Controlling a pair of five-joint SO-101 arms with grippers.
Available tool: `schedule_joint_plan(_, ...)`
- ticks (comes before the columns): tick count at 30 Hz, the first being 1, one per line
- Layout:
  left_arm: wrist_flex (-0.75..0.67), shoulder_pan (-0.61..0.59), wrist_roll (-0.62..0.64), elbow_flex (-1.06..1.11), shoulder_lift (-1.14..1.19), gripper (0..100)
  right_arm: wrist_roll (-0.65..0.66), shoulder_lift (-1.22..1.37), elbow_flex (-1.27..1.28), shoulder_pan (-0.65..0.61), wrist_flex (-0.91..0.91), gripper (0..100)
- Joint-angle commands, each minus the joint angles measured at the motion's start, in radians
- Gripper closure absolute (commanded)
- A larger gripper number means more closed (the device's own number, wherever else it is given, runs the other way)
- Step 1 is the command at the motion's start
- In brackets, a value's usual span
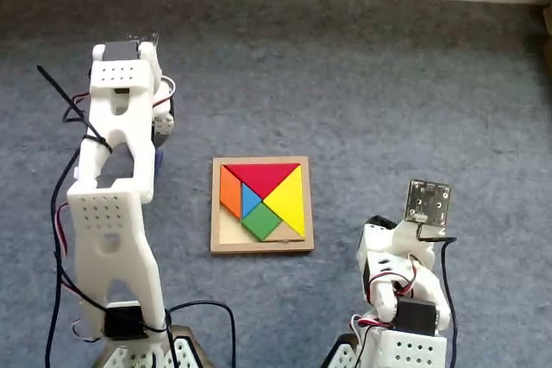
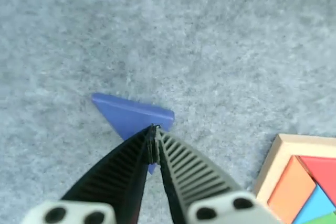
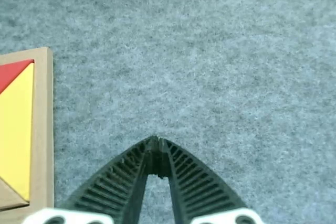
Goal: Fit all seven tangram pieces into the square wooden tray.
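Your left gripper (image 2: pixel 153 131) is pinched shut. Its tips are right over the blue triangle (image 2: pixel 127 114). That piece lies flat on the gray tabletop (image 2: pixel 220 35), apart from the wooden tray (image 1: pixel 216 213). Your right gripper (image 3: pixel 156 141) is shut too, over the tabletop beside the tray. Six pieces (image 1: pixel 263 177) sit in the tray.
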Motion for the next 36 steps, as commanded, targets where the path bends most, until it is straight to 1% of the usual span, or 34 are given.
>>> schedule_joint_plan(1, 0.008, -0.007, 0.002, 0.071, -0.154, 100, -0.003, 0.004, 0.11, 0.01, -0.015, 99.4)
schedule_joint_plan(3, -0.037, -0.005, 0.002, 0.173, -0.222, 100, -0.003, 0.004, 0.11, 0.01, -0.015, 99.4)
schedule_joint_plan(10, -0.316, -0.012, 0.003, 0.642, -0.555, 100, -0.003, 0.004, 0.11, 0.01, -0.015, 99.4)
schedule_joint_plan(13, -0.379, -0.024, 0.002, 0.789, -0.687, 99, -0.003, 0.004, 0.11, 0.012, -0.015, 99.4)
schedule_joint_plan(14, -0.399, -0.033, 0.002, 0.823, -0.714, 99, -0.003, 0.004, 0.11, 0.012, -0.015, 99.4)
schedule_joint_plan(16, -0.428, -0.05, 0.002, 0.865, -0.742, 93, -0.003, 0.004, 0.11, 0.012, -0.015, 99.4)
schedule_joint_plan(19, -0.451, -0.085, 0.008, 0.891, -0.725, 79, -0.003, 0.004, 0.11, 0.012, -0.013, 99.4)
schedule_joint_plan(21, -0.454, -0.104, 0.011, 0.892, -0.694, 73, -0.003, 0.004, 0.11, 0.012, -0.013, 99.4)
schedule_joint_plan(25, -0.457, -0.116, 0.006, 0.878, -0.602, 72, -0.003, 0.004, 0.11, 0.012, -0.013, 99.4)
schedule_joint_plan(28, -0.47, -0.117, 0.005, 0.826, -0.529, 72, -0.003, 0.004, 0.11, 0.012, -0.013, 99.4)
schedule_joint_plan(36, -0.442, -0.117, 0.014, 0.555, -0.271, 72, -0.003, 0.005, 0.11, 0.013, -0.013, 99.4)
